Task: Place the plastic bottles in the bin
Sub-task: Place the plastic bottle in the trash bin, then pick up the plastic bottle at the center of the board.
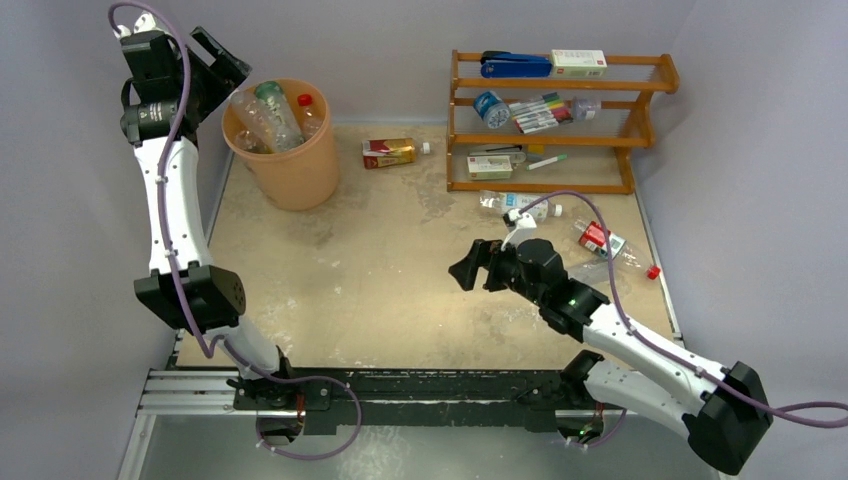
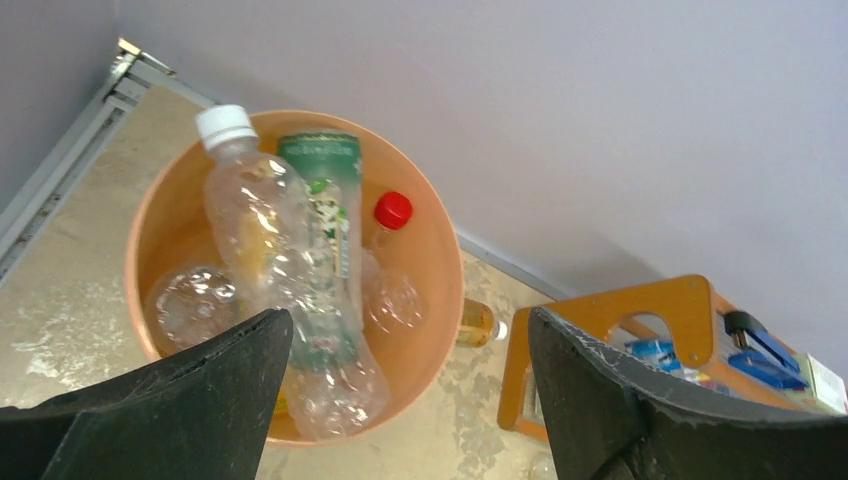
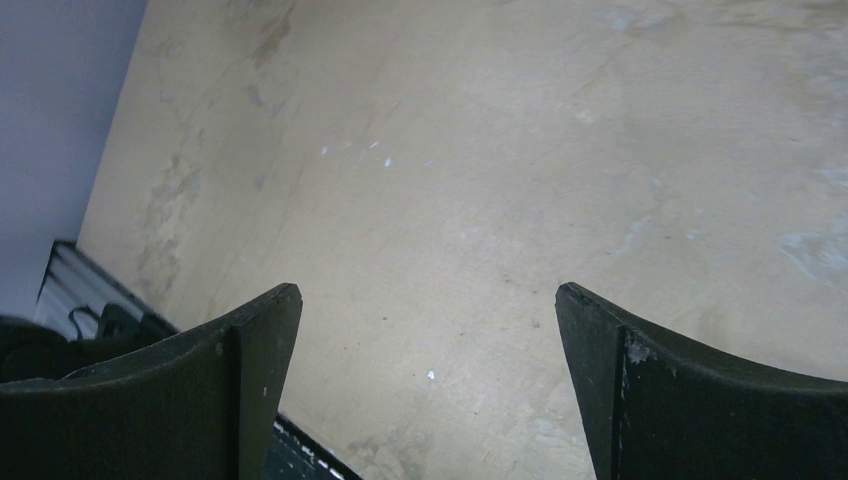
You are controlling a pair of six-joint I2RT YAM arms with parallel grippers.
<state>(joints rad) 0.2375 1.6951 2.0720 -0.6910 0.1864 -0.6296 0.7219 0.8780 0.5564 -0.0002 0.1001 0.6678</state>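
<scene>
The peach-orange bin [image 1: 300,180] stands at the back left and holds several plastic bottles: a clear one with a white cap [image 2: 250,200], a green-labelled one [image 2: 325,220] and a red-capped one [image 2: 392,210]. My left gripper [image 1: 218,58] hangs above and just left of the bin [image 2: 440,250], open [image 2: 408,318] with nothing between its fingers. On the table lie a boxy red-and-gold bottle [image 1: 388,152], a clear blue-labelled bottle [image 1: 520,205] and a red-labelled bottle [image 1: 605,243]. My right gripper [image 1: 470,268] is open over bare table [image 3: 428,290], left of those two bottles.
A brown wooden rack [image 1: 560,120] with markers, boxes and a stapler stands at the back right, also seen in the left wrist view [image 2: 640,310]. Walls close the table on the left, back and right. A metal rail [image 1: 200,390] runs along the near edge.
</scene>
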